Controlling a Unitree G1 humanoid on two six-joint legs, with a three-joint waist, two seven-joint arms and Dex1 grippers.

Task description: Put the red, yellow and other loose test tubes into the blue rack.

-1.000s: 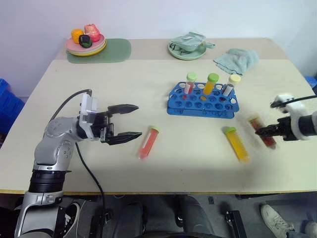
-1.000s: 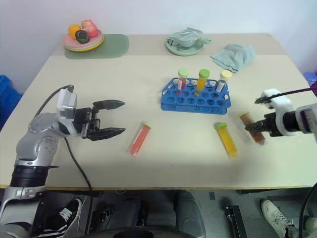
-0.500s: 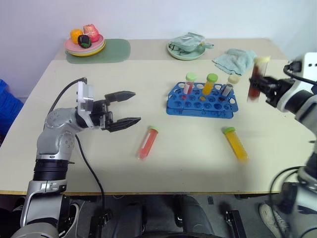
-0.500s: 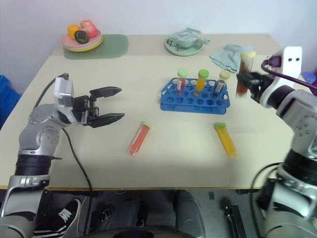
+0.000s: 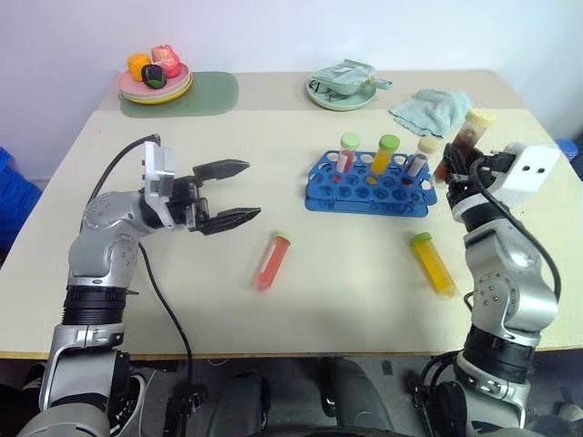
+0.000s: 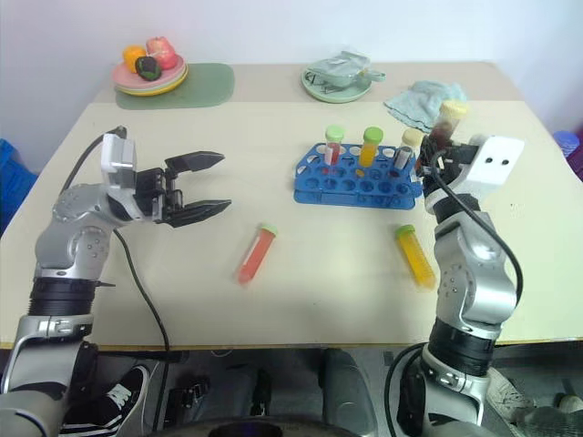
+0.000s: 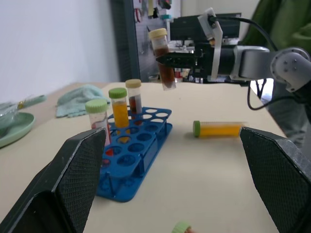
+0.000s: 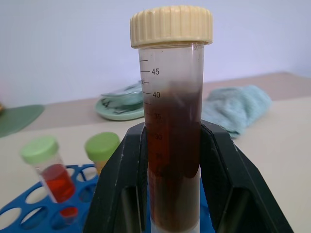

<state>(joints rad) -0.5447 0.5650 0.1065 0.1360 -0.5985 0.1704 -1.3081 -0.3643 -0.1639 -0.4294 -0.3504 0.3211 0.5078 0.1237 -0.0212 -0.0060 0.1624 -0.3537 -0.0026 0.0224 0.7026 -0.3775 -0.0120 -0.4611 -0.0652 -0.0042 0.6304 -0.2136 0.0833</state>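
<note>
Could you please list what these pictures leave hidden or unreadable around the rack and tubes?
- Brown tube: its bottom end is cut off by the right wrist view's edge, between the right claw fingers.
- Blue rack: the standing tubes' lower ends sit inside its holes, unseen in the eye views.
- Red tube: mostly cut off by the left wrist view's edge.

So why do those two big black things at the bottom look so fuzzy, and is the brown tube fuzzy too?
Left wrist view: the left fingers sit right by the camera, so they blur, while the blue rack looks sharper. Right wrist view: the brown tube is crisp enough to read its marks, but the towel behind is soft. Head views: even light, faint shadows.
</note>
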